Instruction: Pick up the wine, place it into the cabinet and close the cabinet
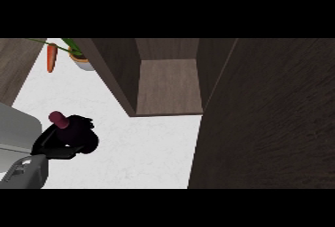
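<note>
Cabinet (167,86) stands open; door (268,115) blocks right.

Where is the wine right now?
Head view, lower left: the wine is gripped in the left robot hand, over the white counter, left of the open cabinet.

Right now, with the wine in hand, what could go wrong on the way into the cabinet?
The left hand hides most of the wine, so its tilt is hard to judge. It could clip the left wall of the cabinet going in. The open door crowds the opening's right side.
</note>
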